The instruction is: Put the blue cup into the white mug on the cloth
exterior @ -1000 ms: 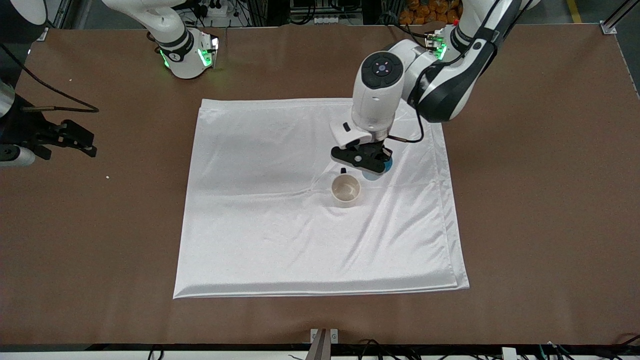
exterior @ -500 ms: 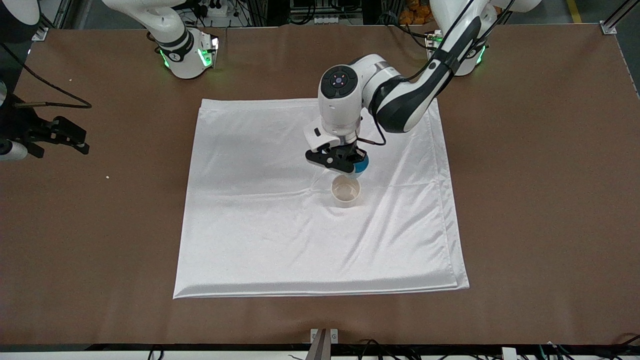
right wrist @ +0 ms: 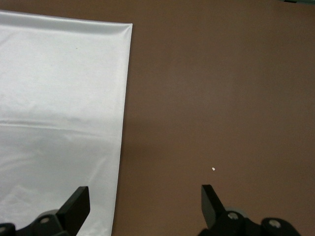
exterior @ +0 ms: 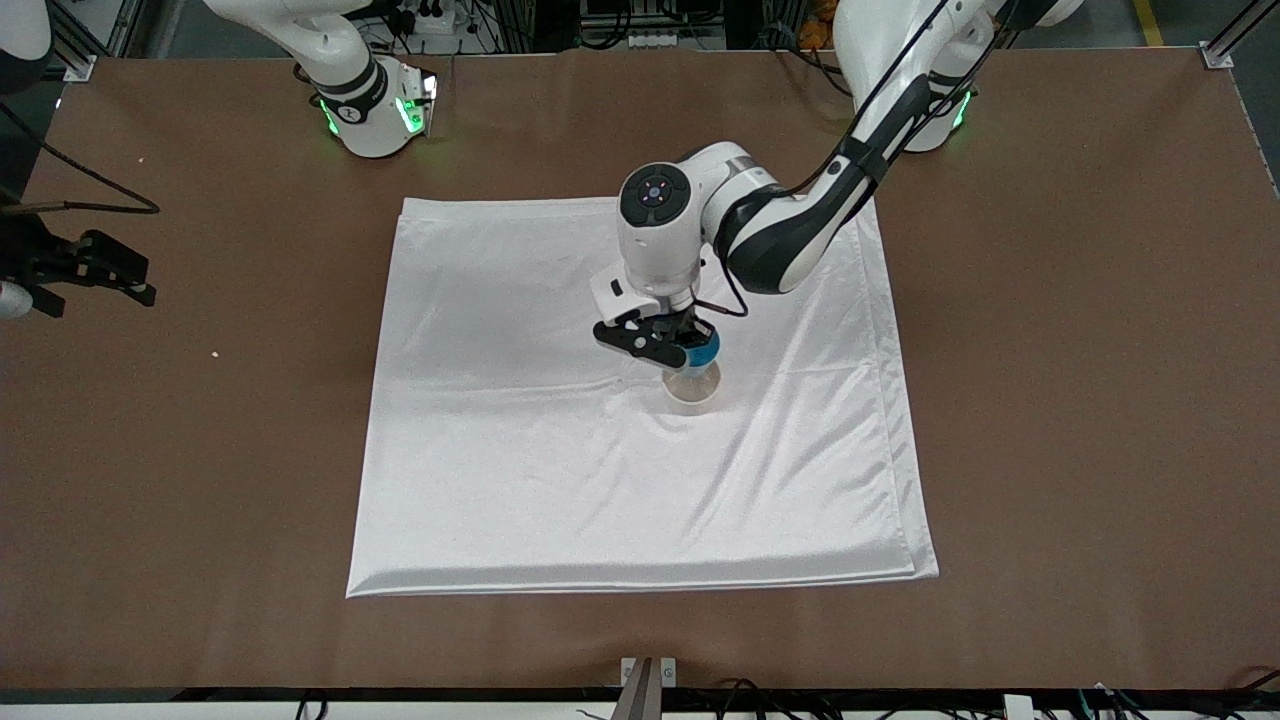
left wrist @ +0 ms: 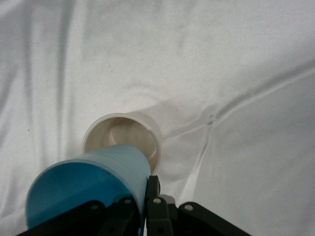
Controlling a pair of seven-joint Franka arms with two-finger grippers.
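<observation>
The left gripper [exterior: 668, 347], pinching the rim of the small light-blue plastic cup [left wrist: 91, 182], hangs right over the cream-white ceramic mug [left wrist: 123, 139] on the shiny white cloth [exterior: 520, 450], cup bottom aimed at the mug's mouth, while the right gripper [right wrist: 142, 201] waits spread over the brown tabletop [right wrist: 221, 98].

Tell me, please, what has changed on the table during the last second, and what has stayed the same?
The left gripper, shut on the blue cup, carried it toward the right arm's end of the table and nearer to the front camera, from beside the white mug to over its mouth. The right gripper, open, drifted slightly over the bare table. The mug and the cloth stayed in place.
</observation>
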